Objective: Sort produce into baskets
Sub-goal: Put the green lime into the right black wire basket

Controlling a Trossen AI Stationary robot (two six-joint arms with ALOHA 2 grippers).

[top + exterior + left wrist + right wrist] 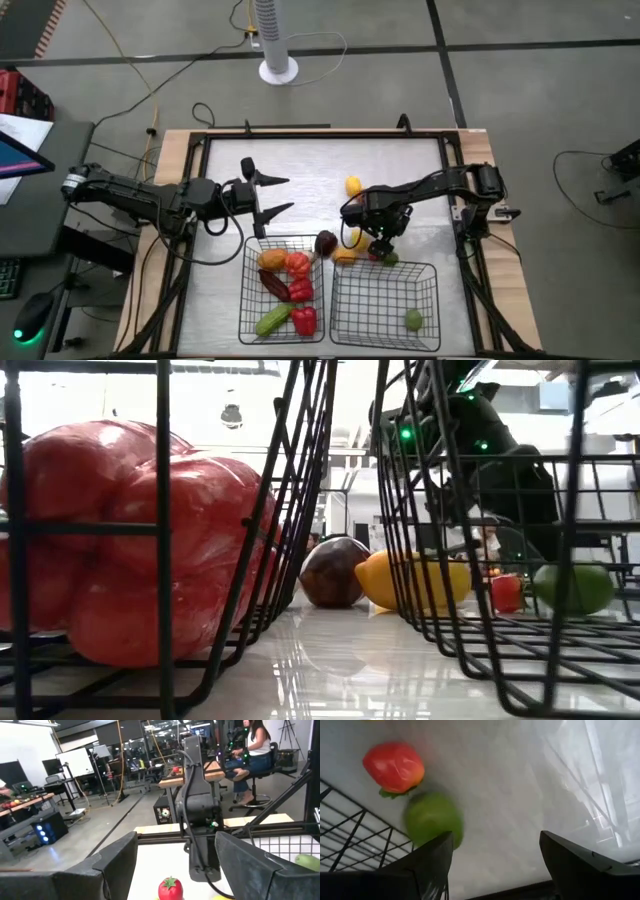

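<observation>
The robot was midway through the sort. The left basket (243,300) already held a pile: an orange piece, red peppers (298,265), a dark purple piece and a green cucumber (272,320) lying at a slant, its long axis running from the near-left corner toward the middle. The right basket (434,300) had just one lime (413,320) near its near-right corner, so it looked like veg on the left, fruit on the right.

The right end effector (382,248) hung over the desk (310,170) just past the far edge of the right basket, pointing down, fingers spread wide and holding nothing. Right below it sat a small tomato (394,766) touching a green lime (433,819), which looked like the next pick. They lay just outside the basket's far rim, so a short carry would do.

A round purple piece (326,242) sat in the gap by the far ends of the two baskets, with a lemon (415,580) just beside it, long axis roughly left-right. Another yellow piece (353,185) sat farther back.

The left end effector (283,196) waited over the far-left desk, pointing right, jaws partly open, empty.
</observation>
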